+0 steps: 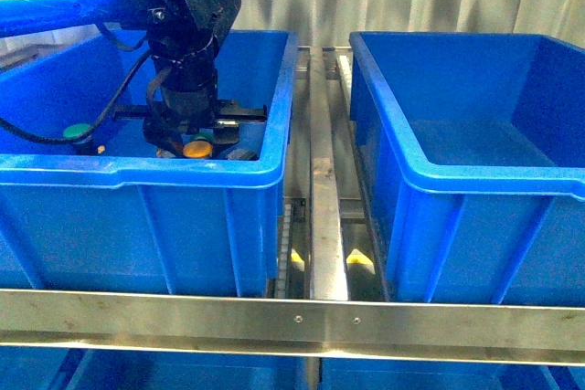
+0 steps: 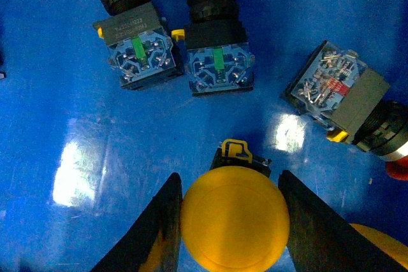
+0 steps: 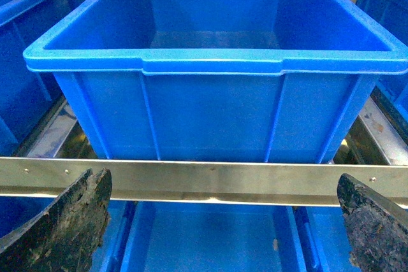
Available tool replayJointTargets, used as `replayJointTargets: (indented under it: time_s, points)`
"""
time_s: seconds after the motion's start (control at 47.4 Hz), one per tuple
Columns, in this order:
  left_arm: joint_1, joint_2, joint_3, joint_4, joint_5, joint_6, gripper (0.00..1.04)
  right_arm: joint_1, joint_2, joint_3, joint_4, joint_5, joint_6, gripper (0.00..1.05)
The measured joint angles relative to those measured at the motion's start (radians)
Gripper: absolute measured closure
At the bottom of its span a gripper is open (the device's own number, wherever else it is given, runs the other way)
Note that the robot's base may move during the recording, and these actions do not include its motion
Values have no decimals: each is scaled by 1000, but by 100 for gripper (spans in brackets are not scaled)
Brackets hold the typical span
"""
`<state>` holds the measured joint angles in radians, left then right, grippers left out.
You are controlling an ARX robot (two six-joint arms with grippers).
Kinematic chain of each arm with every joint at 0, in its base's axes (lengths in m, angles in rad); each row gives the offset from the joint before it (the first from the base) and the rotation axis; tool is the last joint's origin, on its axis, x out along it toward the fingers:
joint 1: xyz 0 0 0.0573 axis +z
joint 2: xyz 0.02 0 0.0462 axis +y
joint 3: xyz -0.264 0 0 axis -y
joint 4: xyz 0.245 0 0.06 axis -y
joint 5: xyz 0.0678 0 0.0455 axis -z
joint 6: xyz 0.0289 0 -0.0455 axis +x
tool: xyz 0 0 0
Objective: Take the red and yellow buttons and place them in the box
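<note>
In the front view, the left arm reaches down into the left crate (image 1: 137, 175). The left gripper (image 1: 187, 142) is low over a yellow button (image 1: 197, 147). The box (image 1: 475, 184) stands well to the right, beyond the steel rails (image 1: 327, 180), so the carry likely goes rightward.

In the left wrist view, the fingers (image 2: 156, 234) press the yellow cap from both sides, pinching it. A red button (image 2: 344, 97) lies near, and two green buttons (image 2: 213, 49) lie apart beyond it (none touch the fingers).

In the right wrist view, the right gripper (image 3: 220, 221) is spread wide and empty, facing the box over a rail.
</note>
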<state>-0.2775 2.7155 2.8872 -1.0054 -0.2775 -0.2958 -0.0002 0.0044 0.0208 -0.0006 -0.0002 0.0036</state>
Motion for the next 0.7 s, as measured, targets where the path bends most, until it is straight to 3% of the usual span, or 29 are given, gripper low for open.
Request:
replayJointTargets:
  time_s: [0.295, 0.422, 0.57, 0.696]
  points:
    - [13, -17, -30, 56, 19, 56, 69, 0, 0, 0, 0, 0, 0, 3]
    - [55, -228, -369, 323, 201, 60, 69, 0, 0, 0, 0, 0, 0, 3]
    - [127, -511, -705, 538, 285, 63, 69, 0, 0, 0, 0, 0, 0, 3]
    - [202, -726, -982, 753, 413, 88, 69, 0, 0, 0, 0, 0, 0, 3]
